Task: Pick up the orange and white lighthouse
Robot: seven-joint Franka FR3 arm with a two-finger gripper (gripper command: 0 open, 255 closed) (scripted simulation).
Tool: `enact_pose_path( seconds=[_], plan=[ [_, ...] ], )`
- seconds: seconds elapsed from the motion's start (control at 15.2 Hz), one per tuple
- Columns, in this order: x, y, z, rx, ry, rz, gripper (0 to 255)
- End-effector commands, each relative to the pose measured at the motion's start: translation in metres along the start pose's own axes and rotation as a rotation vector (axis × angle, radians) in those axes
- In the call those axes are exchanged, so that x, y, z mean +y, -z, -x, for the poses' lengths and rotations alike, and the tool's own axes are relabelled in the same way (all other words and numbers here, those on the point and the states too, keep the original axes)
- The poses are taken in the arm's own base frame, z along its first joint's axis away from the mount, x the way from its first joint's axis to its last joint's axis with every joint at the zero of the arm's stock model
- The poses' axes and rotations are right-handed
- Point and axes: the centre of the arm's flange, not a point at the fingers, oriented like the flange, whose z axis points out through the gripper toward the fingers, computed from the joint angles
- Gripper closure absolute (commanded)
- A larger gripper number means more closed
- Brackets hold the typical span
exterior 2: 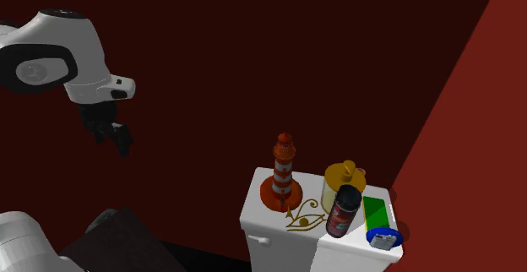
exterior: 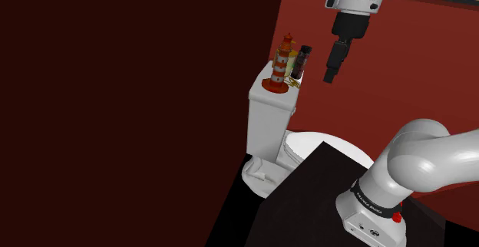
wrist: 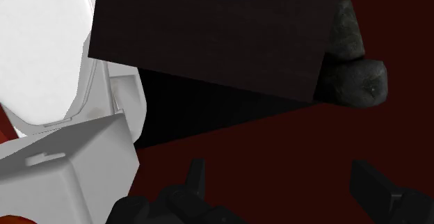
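Hovering well apart from the lighthouse [exterior: 281, 69], the gripper [exterior: 331, 74] is empty, its 2 fingers [wrist: 197, 175] spread. Standing on the toilet tank [exterior: 269, 116] (dark can [exterior: 302, 60] just beside), the tower wants a straight, centred descent.

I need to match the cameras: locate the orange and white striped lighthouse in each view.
Shoulder view: orange and white striped lighthouse upper middle, on the white toilet tank.
Second exterior view: lighthouse lower middle, on that tank.
Wrist view: cannot tell.
Shared landmark: the tank.
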Motion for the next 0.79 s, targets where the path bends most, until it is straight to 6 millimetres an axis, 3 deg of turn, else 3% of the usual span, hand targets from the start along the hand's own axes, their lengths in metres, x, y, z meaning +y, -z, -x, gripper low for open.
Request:
enact_pose_path(
  seconds=[0.0, 0.73],
  plan=[
    [0.000, 0.000, 0.000, 0.000, 0.000, 0.000, 0],
    [0.120, -0.017, -0.061, 0.114, -0.010, 0.005, 0]
  ],
)
